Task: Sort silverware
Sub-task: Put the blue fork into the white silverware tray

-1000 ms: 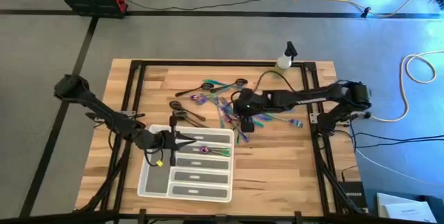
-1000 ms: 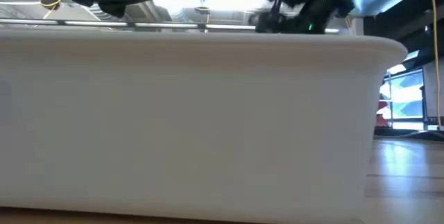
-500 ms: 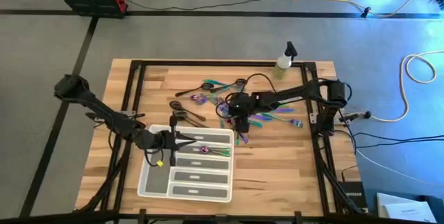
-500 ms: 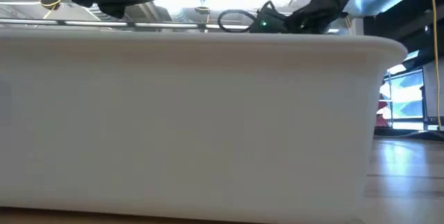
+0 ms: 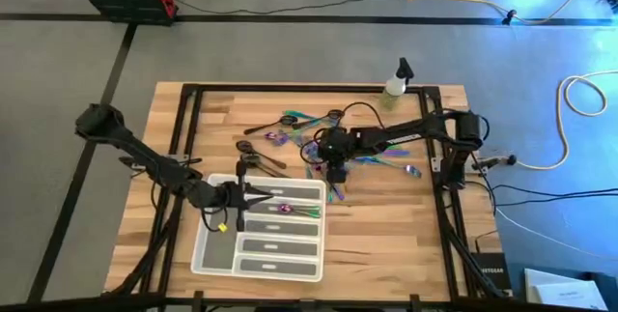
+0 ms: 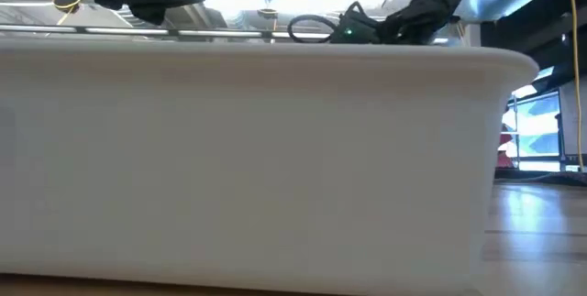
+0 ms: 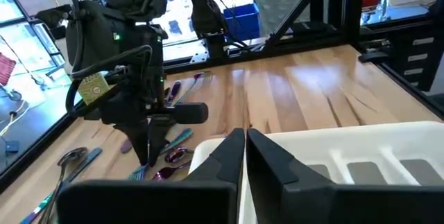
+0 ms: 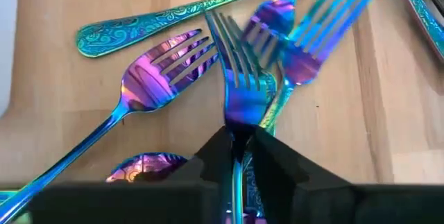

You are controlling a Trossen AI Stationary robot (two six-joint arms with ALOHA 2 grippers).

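iridescent silverware point(image 5: 362, 157) lies scattered mid-table, beyond the white tray point(image 5: 261, 254). right gripper point(image 5: 333, 173) sits over the pile, jaws closed on the neck of one purple-blue fork point(image 8: 239, 85), tines pointing away from the wrist; a second fork point(image 8: 156, 71) lies beside it on the wood. left gripper point(image 5: 259, 194) rests at the tray's far edge, jaws nearly together, gripping nothing.

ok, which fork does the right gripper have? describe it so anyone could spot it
On the wooden table, find the loose silverware pile behind the white tray. The right gripper is shut on an iridescent purple-blue fork. Unlike its neighbours, it sits between the dark fingers, tines pointing away from the wrist.
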